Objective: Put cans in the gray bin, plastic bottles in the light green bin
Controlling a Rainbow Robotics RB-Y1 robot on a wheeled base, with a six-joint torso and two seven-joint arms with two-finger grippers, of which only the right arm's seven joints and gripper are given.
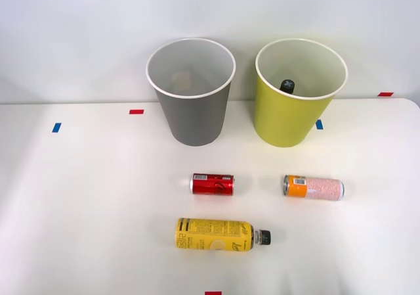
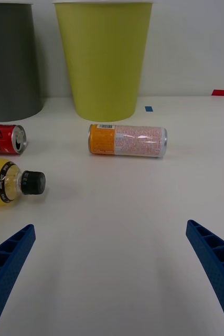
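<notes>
Nearest the front camera, a yellow bottle [image 1: 214, 234] lies on its side on the white table [image 1: 85, 203], its black cap pointing toward the robot's right. Just beyond it, a short red can [image 1: 212, 184] also lies on its side. Well to the right of that can rests a pink-speckled can [image 1: 314, 187] with an orange band at its left end. Farther back stand two tall bins side by side, close but apart: the gray bin [image 1: 191, 114] on the left and the light green bin [image 1: 289, 114] on the right. Inside the green one sits a dark rounded object [image 1: 287, 85], probably the cap of another bottle, though little of it shows.

From the wrist camera, the right claw [image 2: 112, 273] hovers above bare table with its blue ribbed fingers [image 2: 9, 254] spread wide and holding nothing. The speckled can lies ahead of it in front of the green bin, with the red can and the yellow bottle's capped neck off to one side.
</notes>
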